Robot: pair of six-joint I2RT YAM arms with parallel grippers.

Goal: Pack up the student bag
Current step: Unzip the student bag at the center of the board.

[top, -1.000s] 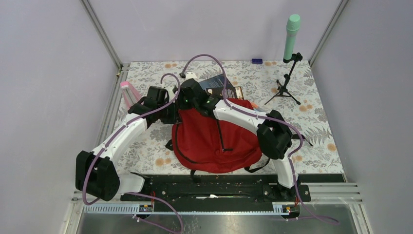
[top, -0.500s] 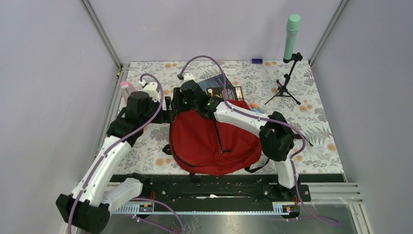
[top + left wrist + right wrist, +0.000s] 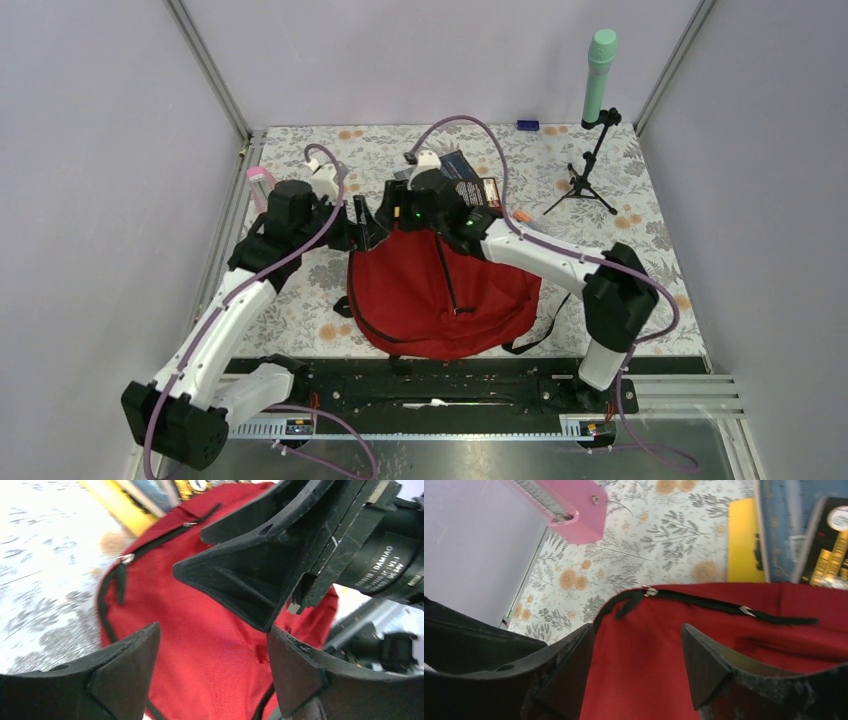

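Two arms reach in over a flower-patterned table (image 3: 640, 260), and their ends meet above the far-left part of the student bag (image 3: 440, 295). The bag lies flat in the middle of the table, its rounded bottom close to the near edge and its top pointing toward the far edge. It is red, and a black zipper (image 3: 704, 602) runs along the top seam with a metal pull (image 3: 650, 591) near the corner. The left gripper (image 3: 214, 632) has its fingers spread wide, with nothing between them but red fabric lying below. The right gripper (image 3: 636, 630) is parted as well and holds nothing, hanging just over the bag's top edge. In the left wrist view one of its black fingers (image 3: 240, 575) sits directly ahead, very near the left one. Just beyond the bag's top, toward the far edge, a few books (image 3: 465, 185) lie in a loose pile, among them a yellow one (image 3: 741, 540) beside a blue one (image 3: 784, 520); whether they touch the bag is unclear. A pink case (image 3: 260, 185) stands near the left edge. A small black tripod (image 3: 585, 185) carrying a mint-green cylinder (image 3: 600, 75) stands at the far-right corner.
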